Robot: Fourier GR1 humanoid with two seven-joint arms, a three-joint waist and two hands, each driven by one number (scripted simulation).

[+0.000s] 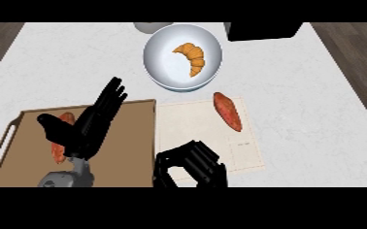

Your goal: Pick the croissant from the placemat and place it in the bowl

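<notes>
1. Where the forearms enter at the lower edge of the frame, the right hand (pixel 190 167) sits at lower centre with its fingers curled inward, holding nothing, over the near edge of the placemat (pixel 190 126).
2. At lower left, the left hand (pixel 90 126) stands with fingers straight and pointing up, thumb spread to the left, above a brown tray (pixel 136 140).
3. Inside the tray, an orange-red item (pixel 58 148) lies partly hidden behind the left hand; what it is cannot be told.
4. Just right of the tray, the pale placemat holds a reddish, elongated sweet potato (pixel 228 111) near its upper right corner; the rest of the mat is bare.
5. Farther up, at upper centre, the white bowl (pixel 163 75) holds the croissant (pixel 191 58), which lies inside it, well apart from both hands.
6. Open white counter (pixel 301 92) spreads right of the bowl and mat.
7. Along the far edge, a dark box (pixel 264 30) sits at upper right and a grey object (pixel 147 27) peeks out behind the bowl.
</notes>
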